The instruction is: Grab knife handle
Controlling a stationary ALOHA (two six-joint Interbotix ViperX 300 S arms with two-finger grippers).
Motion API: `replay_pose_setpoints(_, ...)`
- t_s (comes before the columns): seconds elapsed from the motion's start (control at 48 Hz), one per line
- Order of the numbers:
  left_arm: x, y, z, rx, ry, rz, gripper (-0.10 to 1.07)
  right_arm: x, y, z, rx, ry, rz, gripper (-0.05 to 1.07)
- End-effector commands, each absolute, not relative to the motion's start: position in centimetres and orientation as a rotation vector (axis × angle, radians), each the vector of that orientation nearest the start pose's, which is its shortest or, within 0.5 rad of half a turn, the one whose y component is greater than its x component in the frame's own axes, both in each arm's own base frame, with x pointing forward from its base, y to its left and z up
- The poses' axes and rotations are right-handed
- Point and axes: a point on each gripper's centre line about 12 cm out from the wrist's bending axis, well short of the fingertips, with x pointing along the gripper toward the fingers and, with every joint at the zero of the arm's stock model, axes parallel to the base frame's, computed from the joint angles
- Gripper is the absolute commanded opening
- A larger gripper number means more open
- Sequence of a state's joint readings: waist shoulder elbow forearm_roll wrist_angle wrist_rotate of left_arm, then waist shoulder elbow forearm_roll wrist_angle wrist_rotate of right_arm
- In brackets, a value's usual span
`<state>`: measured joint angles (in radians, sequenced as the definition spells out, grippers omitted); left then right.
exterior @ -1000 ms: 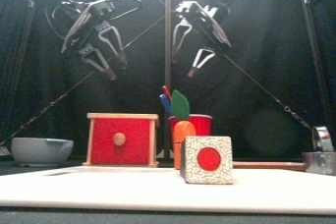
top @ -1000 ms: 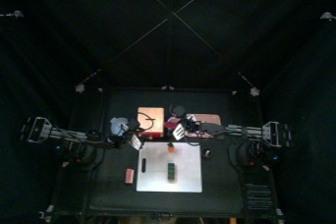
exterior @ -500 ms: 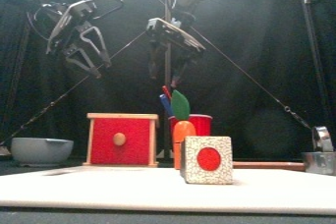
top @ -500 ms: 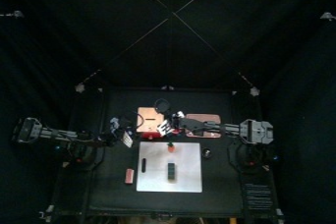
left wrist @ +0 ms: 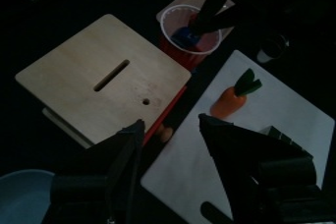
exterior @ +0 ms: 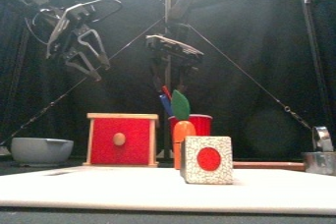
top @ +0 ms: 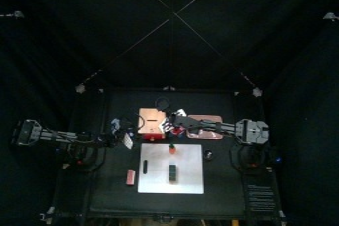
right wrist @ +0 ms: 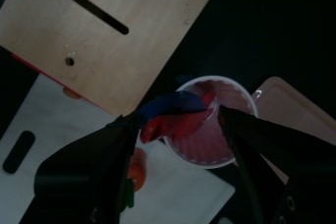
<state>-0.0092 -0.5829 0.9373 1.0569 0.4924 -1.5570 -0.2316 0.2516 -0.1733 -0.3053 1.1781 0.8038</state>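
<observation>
The short black bar is a handle slot cut through the white board (top: pixel 192 180) at the table's front. It also shows at the edge of the right wrist view (right wrist: pixel 19 151). It cannot be seen in the front view. My right gripper (right wrist: pixel 178 120) (top: pixel 173 121) is open and empty, high above the red cup (right wrist: pixel 210 130) of utensils behind the board. My left gripper (left wrist: pixel 171 125) (top: pixel 119 131) is open and empty, raised at the left of the wooden box.
A wooden box (left wrist: pixel 105 76) with a red front (exterior: pixel 121 140) stands behind the board. A carrot (left wrist: pixel 234 100) and a block with a red circle (exterior: pixel 207 159) are on the board. A grey bowl (exterior: pixel 39 150) sits far left, and a reddish-brown bar (top: pixel 130 177) lies left of the board.
My right arm has reached further left, from beside the cup to above it and the box. My left gripper has drawn back a little to the left.
</observation>
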Motion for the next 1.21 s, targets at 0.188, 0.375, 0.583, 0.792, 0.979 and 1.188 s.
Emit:
replay_pose_setpoints(0.188, 25.6, 5.0, 25.0, -0.4, 0.451, 0.561, 0.85, 44.1, -14.8, 28.4, 0.559, 1.029, -0.875, 0.95)
replay_pose_setpoints(0.375, 25.5, 5.0, 24.9, -0.403, 0.454, 0.564, 0.85, 43.7, -14.6, 27.8, 0.56, 1.069, -0.888, 0.95)
replay_pose_setpoints(0.583, 25.5, 5.0, 24.8, -0.403, 0.458, 0.563, 0.85, 43.4, -14.3, 27.6, 0.566, 1.087, -0.89, 0.95)
replay_pose_setpoints(0.792, 25.5, 5.0, 24.8, -0.4, 0.457, 0.564, 0.85, 43.3, -14.2, 27.3, 0.572, 1.106, -0.893, 0.94)
replay_pose_setpoints(0.979, 25.3, 5.1, 24.4, -0.403, 0.465, 0.57, 0.85, 43.4, -13.9, 27.1, 0.582, 1.115, -0.882, 0.94)
replay_pose_setpoints(1.188, 25.3, 5.1, 24.4, -0.401, 0.464, 0.57, 0.85, 43.2, -13.7, 26.5, 0.594, 1.135, -0.878, 0.94)
